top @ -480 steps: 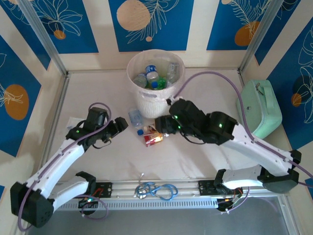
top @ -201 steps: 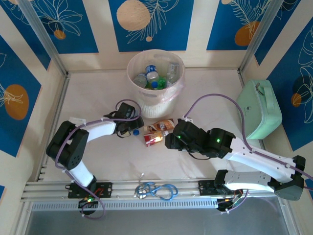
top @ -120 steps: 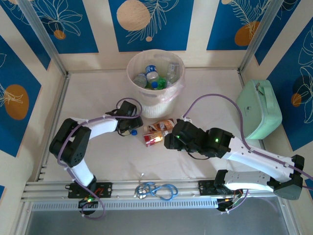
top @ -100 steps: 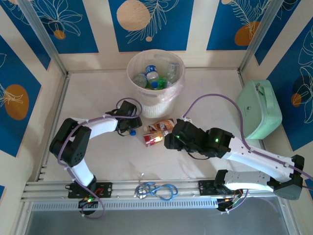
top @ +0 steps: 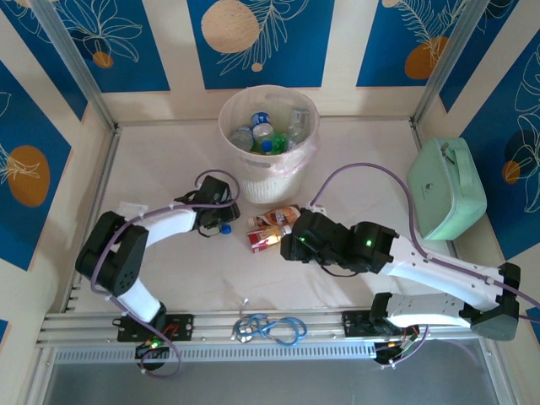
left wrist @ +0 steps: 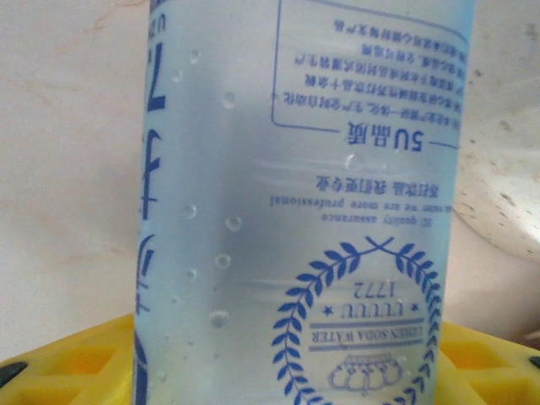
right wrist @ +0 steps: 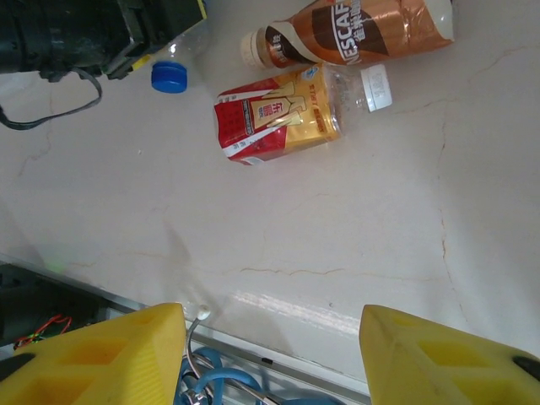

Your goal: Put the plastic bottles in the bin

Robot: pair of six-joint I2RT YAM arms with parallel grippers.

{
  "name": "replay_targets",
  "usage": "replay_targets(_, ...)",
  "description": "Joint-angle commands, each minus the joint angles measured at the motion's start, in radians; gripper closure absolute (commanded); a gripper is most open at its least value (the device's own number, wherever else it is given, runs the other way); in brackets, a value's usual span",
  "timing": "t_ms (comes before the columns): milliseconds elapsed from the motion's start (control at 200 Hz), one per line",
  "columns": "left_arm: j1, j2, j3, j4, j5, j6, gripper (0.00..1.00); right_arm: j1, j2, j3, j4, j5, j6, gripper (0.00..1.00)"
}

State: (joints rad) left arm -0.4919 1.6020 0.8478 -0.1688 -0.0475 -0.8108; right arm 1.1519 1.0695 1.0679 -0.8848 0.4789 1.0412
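The white perforated bin (top: 268, 173) stands at the back with several plastic bottles inside. A clear bottle with blue print (left wrist: 295, 194) lies on the table, its blue cap (top: 225, 228) poking out. My left gripper (top: 213, 221) is shut on its body, a yellow finger (left wrist: 67, 363) against each side. A brown-labelled bottle (top: 278, 217) and a red-and-yellow-labelled bottle (top: 264, 240) lie side by side in front of the bin. My right gripper (top: 289, 245) hovers just right of them, open and holding nothing; in its wrist view both bottles (right wrist: 278, 114) lie ahead of the fingers.
A mint-green case (top: 447, 187) sits at the right wall. A blue cord with a metal ring (top: 270, 327) lies on the front rail. Bare table stretches left of the left arm and between the right arm and the case.
My left gripper's jaws have narrowed onto the clear bottle. The right arm has come down lower over the table, its jaws slightly narrower.
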Motion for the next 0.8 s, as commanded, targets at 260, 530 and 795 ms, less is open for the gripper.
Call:
replay_targets(260,0.020,-0.490,-0.207,0.061,0.203,-0.406,0.49,0.064,0.074,0.048,0.208,-0.108,-0.002,0.44)
replay_targets(530,0.021,-0.690,-0.240,0.252,0.329,-0.711,0.48,0.016,0.119,0.060,0.488,-0.300,-0.012,0.43)
replay_targets(795,0.019,-0.741,-0.246,0.346,0.356,-0.846,0.48,-0.042,0.194,0.143,0.535,-0.349,-0.028,0.42)
